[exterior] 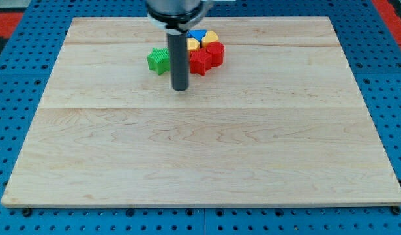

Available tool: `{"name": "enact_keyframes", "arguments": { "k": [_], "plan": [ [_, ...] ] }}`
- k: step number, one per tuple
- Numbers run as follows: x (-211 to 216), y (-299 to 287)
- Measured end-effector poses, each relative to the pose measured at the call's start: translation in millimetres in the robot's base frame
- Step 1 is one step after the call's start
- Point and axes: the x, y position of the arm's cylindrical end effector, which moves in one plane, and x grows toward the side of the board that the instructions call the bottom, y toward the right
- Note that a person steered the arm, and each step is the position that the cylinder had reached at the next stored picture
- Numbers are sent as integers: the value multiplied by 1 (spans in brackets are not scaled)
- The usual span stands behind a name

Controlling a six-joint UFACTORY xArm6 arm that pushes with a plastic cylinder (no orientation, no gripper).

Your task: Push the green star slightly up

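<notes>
The green star [158, 61] lies on the wooden board [200, 150] near the view's top, left of centre. My tip [180, 89] rests on the board just below and to the right of the star, a short gap apart from it. The dark rod rises from the tip to the view's top and hides part of the blocks behind it.
A tight cluster sits right of the rod: a red star [200, 61], a red block [214, 53], a yellow block [210, 37], another yellow block [192, 44] and a blue block [197, 32]. Blue pegboard [17, 98] surrounds the board.
</notes>
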Motion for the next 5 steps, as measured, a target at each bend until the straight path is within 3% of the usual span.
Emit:
{"name": "enact_keyframes", "arguments": {
  "k": [2, 5],
  "plan": [
    [-21, -44],
    [-28, 0]
  ]
}}
